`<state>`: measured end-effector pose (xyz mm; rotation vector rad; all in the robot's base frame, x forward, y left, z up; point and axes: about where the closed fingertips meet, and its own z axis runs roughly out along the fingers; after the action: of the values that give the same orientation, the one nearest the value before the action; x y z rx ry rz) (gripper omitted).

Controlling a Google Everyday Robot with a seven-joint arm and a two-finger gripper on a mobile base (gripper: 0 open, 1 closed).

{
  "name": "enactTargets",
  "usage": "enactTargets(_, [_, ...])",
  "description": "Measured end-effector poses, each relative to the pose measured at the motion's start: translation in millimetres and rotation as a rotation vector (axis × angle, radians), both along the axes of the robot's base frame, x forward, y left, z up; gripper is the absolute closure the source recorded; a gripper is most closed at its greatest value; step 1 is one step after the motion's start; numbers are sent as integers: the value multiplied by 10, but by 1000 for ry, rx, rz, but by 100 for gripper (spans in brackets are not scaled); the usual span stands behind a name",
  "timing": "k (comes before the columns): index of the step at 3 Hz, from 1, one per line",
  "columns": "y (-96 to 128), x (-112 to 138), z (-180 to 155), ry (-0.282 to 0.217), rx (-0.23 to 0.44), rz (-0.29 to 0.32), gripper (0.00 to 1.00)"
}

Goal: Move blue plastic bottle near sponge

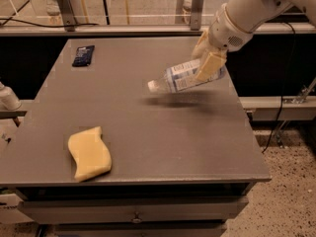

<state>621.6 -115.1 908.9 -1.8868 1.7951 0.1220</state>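
The blue plastic bottle [182, 77] is clear with a blue-and-white label and a white cap that points left. It hangs tilted above the grey table [148, 132], with its shadow below it. My gripper [206, 63] is shut on the bottle's rear half, its tan padded fingers [209, 67] on either side of it. The white arm comes in from the upper right. The pale yellow sponge [89, 153] lies flat near the table's front left edge, far from the bottle.
A small flat dark blue packet [83, 55] lies at the table's back left corner. A railing with metal posts [64, 6] runs behind the table. The table's right edge is close under the gripper.
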Motion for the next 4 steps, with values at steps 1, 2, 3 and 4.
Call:
enactTargets(1, [121, -472, -11, 52, 84, 20, 100])
enactTargets(2, [311, -958, -104, 122, 205, 56, 100])
enactTargets(3, [311, -951, -103, 121, 203, 57, 100])
enactTargets(4, [451, -993, -107, 118, 219, 52, 100])
